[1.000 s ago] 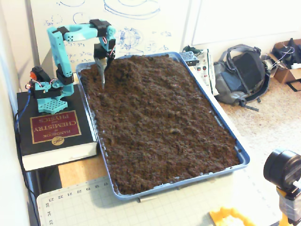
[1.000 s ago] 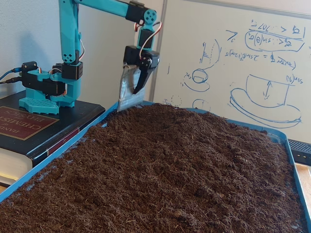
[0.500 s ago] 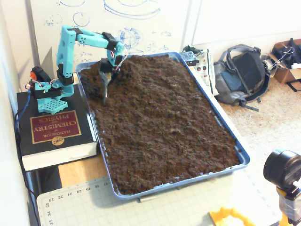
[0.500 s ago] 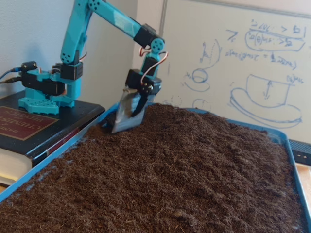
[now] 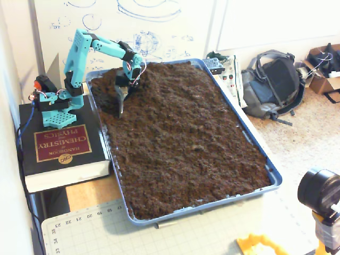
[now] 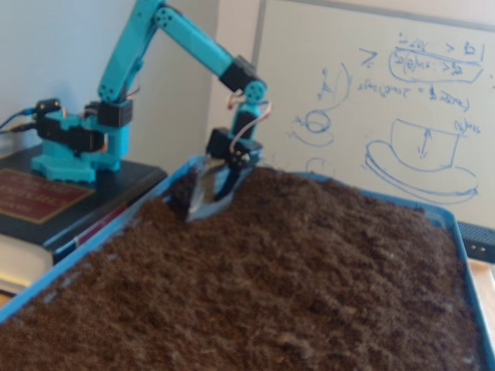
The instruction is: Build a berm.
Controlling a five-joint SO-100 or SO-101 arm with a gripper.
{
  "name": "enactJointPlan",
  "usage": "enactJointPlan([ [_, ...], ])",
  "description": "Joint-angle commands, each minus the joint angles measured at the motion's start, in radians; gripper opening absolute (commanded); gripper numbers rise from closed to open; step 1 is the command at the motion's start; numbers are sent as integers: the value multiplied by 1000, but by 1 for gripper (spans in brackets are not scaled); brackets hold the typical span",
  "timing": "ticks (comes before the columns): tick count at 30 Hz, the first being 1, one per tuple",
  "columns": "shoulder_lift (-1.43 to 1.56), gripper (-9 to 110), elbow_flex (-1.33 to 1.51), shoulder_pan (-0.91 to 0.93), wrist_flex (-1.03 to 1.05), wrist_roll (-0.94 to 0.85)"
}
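— Jaws: can you read them?
— No; your gripper (image 5: 121, 98) carries a grey blade (image 6: 203, 193), its tip in soil at the far-left corner of the blue tray (image 5: 265, 164). No clear berm rises along the tray's far side yet.

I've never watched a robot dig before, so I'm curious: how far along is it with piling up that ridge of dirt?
Early, it seems. Done: the soil rises somewhat toward the far end of the blue tray, but no clear ridge with sloping sides stands out. In hand: the gripper carries a grey blade dug into the soil at the far corner nearest the arm. Left: nearly all the shaping; most of the bed lies lumpy.
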Motion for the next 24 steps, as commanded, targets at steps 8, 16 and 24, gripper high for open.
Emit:
enactJointPlan([
  [8,-74,1,-272,72,-5,-34],
  [16,-83,1,-393,124,5,-160],
  [24,15,1,-462,150,9,-224],
])
